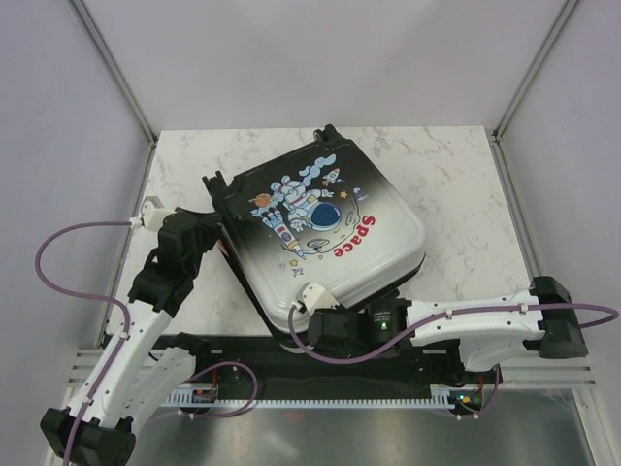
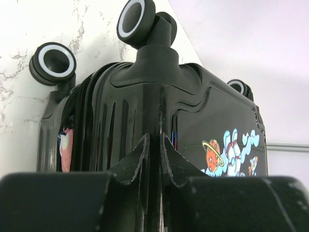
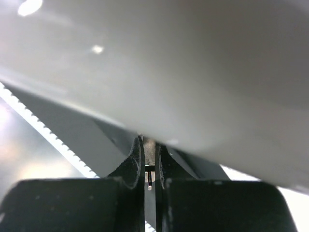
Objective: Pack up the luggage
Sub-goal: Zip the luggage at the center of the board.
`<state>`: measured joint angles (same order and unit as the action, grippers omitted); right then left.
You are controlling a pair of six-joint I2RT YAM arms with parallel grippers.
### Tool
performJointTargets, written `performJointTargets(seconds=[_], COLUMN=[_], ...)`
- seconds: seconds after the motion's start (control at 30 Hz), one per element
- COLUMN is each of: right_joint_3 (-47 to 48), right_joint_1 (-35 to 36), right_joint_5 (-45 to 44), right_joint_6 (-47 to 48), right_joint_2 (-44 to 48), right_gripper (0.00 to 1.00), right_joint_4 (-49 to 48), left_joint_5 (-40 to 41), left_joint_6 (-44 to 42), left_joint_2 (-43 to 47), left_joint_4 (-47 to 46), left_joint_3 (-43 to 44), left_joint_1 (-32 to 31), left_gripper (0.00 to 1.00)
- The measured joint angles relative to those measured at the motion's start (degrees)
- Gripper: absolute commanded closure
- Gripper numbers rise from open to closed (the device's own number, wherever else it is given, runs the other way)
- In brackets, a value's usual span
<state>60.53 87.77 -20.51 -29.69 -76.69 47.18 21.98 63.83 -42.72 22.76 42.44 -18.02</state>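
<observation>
The luggage lies shut and skewed on the marble table, its astronaut and red "Space" print facing up. My left gripper is at its left corner beside the wheels. In the left wrist view that gripper is closed on the black ridge under a wheel mount. My right gripper is at the near white corner. In the right wrist view the right gripper pinches a small silver zipper pull under the white shell.
Two black wheels stick up at the left corner. Something pink shows through a gap in the zip there. The black arm-base rail runs along the near table edge, and white walls close in the other sides.
</observation>
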Motion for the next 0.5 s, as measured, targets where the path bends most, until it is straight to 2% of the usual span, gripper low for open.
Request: performJointTargets(seconds=[0.17,0.23,0.27,0.37,0.4,0.5], right_joint_3=[1.51,1.51,1.51,1.51,1.51,1.51], right_joint_1=[2.16,2.29,2.34,2.38,2.38,1.95], right_joint_5=[-0.63,-1.29,-1.55,-2.27,-2.43,-2.54], right_joint_6=[-1.95,-3.43,-4.07,-6.25,-6.86,-8.28], right_joint_2=[-2.19,-2.23,-2.23,-2.23,-2.23,-2.19], right_gripper=[1.00,1.00,1.00,1.00,1.00,1.00], right_joint_4=[-1.05,-1.18,-1.18,-1.14,-1.14,-1.16], left_joint_5=[1.81,1.90,1.90,1.09,0.59,-1.33], left_joint_6=[0.44,0.39,0.35,-0.85,-1.29,-2.27], left_joint_2=[-0.07,-0.37,-0.57,-1.05,-1.27,-1.16], left_joint_4=[0.26,0.35,0.63,1.57,2.12,4.87], left_joint_3=[0.00,0.22,0.52,2.38,3.45,6.78], left_joint_1=[-1.05,-1.11,-1.11,-1.46,-1.73,-2.54], left_gripper=[0.98,0.87,0.70,0.51,0.22,0.21])
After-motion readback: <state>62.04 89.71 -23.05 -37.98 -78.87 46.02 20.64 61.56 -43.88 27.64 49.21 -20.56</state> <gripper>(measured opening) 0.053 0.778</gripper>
